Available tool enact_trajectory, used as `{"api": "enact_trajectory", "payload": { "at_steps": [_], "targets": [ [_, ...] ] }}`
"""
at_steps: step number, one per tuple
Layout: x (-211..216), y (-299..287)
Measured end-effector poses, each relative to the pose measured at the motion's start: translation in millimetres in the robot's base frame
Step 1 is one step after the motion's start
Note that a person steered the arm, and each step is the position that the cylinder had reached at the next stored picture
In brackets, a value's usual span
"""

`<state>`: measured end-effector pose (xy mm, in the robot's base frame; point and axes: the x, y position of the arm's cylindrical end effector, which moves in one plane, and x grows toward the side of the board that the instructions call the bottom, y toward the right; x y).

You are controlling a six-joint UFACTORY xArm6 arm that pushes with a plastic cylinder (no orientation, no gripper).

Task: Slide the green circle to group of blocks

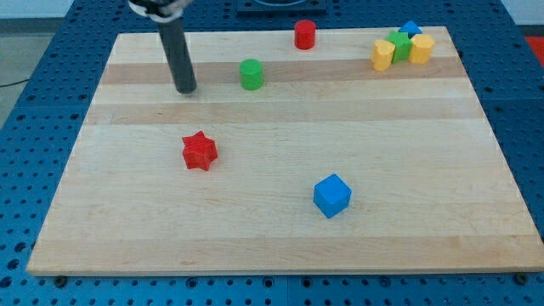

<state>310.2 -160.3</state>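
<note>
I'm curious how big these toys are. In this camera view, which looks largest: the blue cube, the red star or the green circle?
1. blue cube
2. red star
3. green circle

The cube and star lie nearer the view's bottom, probably closer to the camera, so true sizes are unsure.

Count on light wooden board (280, 238), eight small blocks total.
Red: two, red cylinder (305, 35) at board's top edge, red star (200, 151) left of board's centre.
Green: two, green cylinder (251, 74), green block (400, 45).
Yellow: two, (382, 54), (421, 48).
Blue: two, blue cube (331, 195), blue block (410, 29).
Dark rod: one.
</note>
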Motion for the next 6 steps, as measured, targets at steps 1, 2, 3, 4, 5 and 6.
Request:
{"api": "enact_trajectory", "payload": {
  "at_steps": [1, 2, 3, 4, 5, 6],
  "targets": [
    [-31, 78],
    [13, 137],
    [32, 145],
    [44, 108],
    [70, 116],
    [74, 197]
  ]
}}
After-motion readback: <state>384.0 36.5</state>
